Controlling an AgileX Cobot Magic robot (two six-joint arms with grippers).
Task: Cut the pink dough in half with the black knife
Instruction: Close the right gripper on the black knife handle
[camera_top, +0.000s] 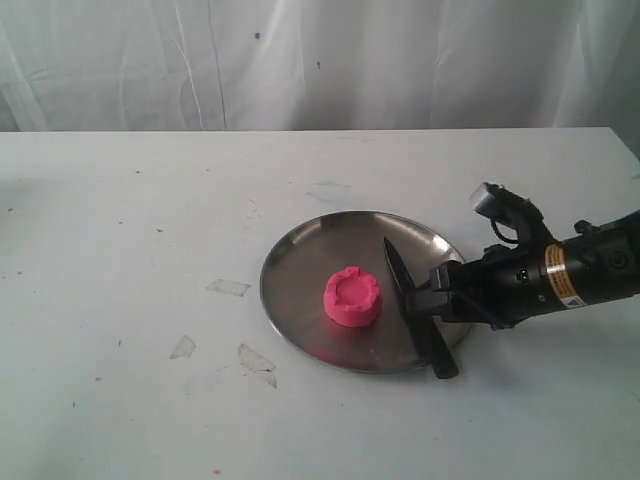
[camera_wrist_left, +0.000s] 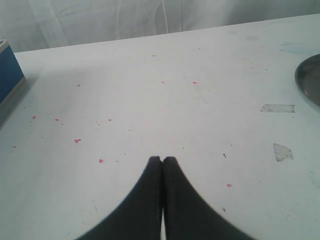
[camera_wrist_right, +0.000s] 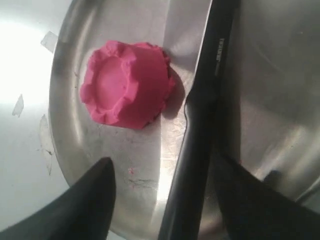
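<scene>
At the right rim of the steel plate (camera_top: 300, 245), the right pincer (camera_top: 428, 303) sits low with its jaws spread wide. In the right wrist view the pincer (camera_wrist_right: 165, 190) straddles the black knife (camera_wrist_right: 197, 120): one finger (camera_wrist_right: 82, 205) on the dough side, the other on the far side, gaps visible on both sides of the handle. Not clamped on it as far as I can see.

The black knife (camera_top: 418, 312) lies flat on the plate, blade tip pointing toward the far rim, handle end hanging over the near rim onto the bench (camera_top: 120, 220). Printed lettering shows on the blade in the wrist view, too small to read.

The pink dough (camera_top: 351, 297) is just beside the blade, on the left of it, near the plate's centre. One piece, uncut. Round puck, dented top, crimped raised edge (camera_wrist_right: 125, 85). Not touching the knife; a narrow strip of bare steel between them. A few pink crumbs on the plate near the pincer.

Left pincer (camera_wrist_left: 162, 161): fingers pressed together, nothing between them, over bare bench well away from the plate. Only the plate edge (camera_wrist_left: 307, 80) shows in that view. Pink specks scattered on the bench there, plus bits of clear tape (camera_wrist_left: 278, 107). A blue object (camera_wrist_left: 9, 75) at the frame edge; can't tell what it is.

White cloth (camera_top: 320, 60) hangs behind the bench.
</scene>
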